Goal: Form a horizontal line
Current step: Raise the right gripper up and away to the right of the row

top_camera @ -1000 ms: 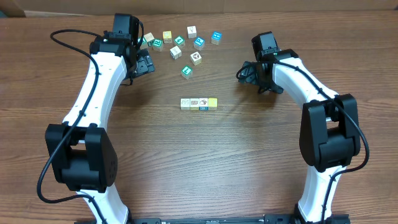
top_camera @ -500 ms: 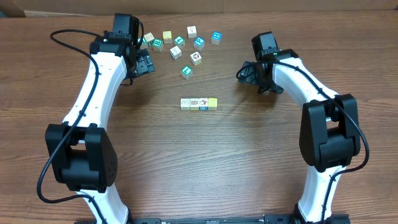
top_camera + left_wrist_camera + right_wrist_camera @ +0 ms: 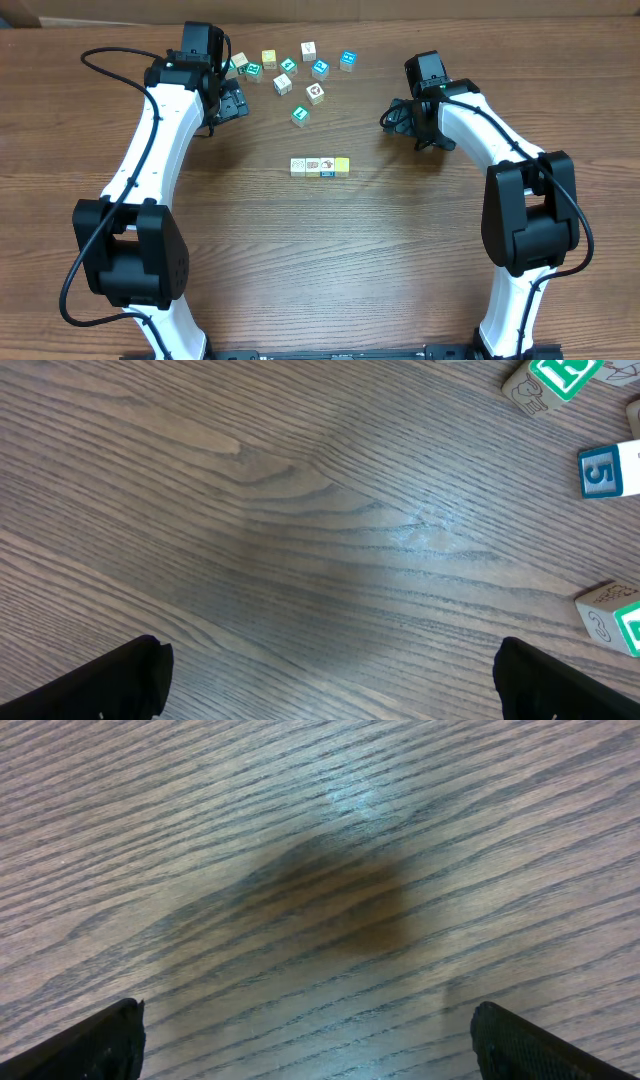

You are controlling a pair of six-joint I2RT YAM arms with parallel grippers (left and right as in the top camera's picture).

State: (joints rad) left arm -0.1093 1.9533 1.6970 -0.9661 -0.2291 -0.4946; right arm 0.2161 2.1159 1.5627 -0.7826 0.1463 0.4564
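wood table: only overhead shows the horizontal line; left end effector and right end effector gape wide, empty.

The fixed overhead camera looked down at a slant on the table. Each wrist camera faced the wood at close range (its own dark fingertips in the bottom corners); the left wrist view shared a few loose cubes with the overhead one.
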